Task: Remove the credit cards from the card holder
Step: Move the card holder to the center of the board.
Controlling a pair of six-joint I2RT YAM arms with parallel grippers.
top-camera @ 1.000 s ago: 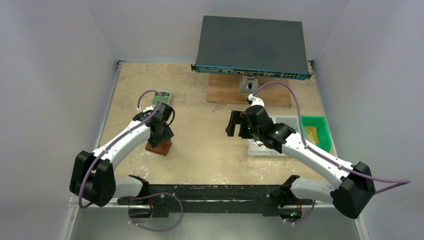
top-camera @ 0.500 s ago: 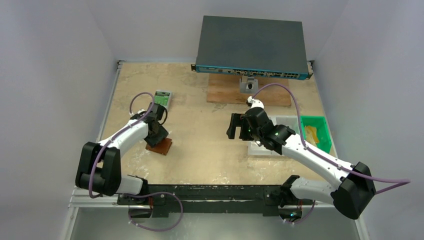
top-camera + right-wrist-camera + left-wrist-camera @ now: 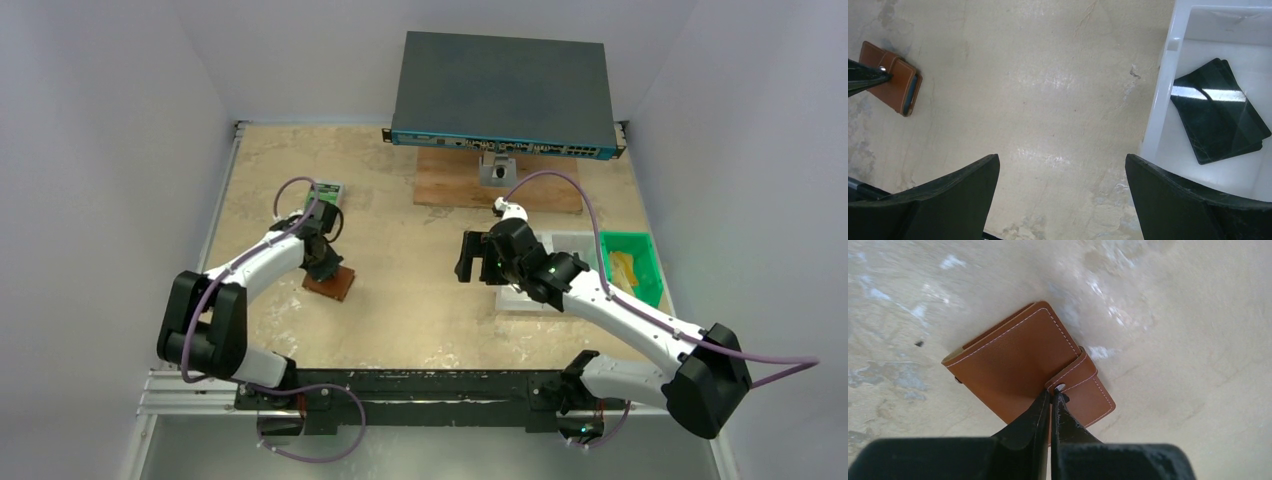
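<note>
While the left gripper (image 3: 1052, 397) presses its fingers together against the wallet's (image 3: 1013, 360) snap tab (image 3: 1075, 371), the right gripper (image 3: 1062, 161) hangs spread wide, a white tray (image 3: 1159, 100) to its right.

Left arm (image 3: 250, 265): rises from the lower left of the overhead view, elbow bent, forearm angled toward centre.
Left gripper (image 3: 1052, 393): points down, fingers pressed together, no gap.
Right arm (image 3: 625, 312): stretches from the lower right toward mid-frame.
Right gripper (image 3: 1062, 160): faces down, fingers spread wide, holds nothing.
</note>
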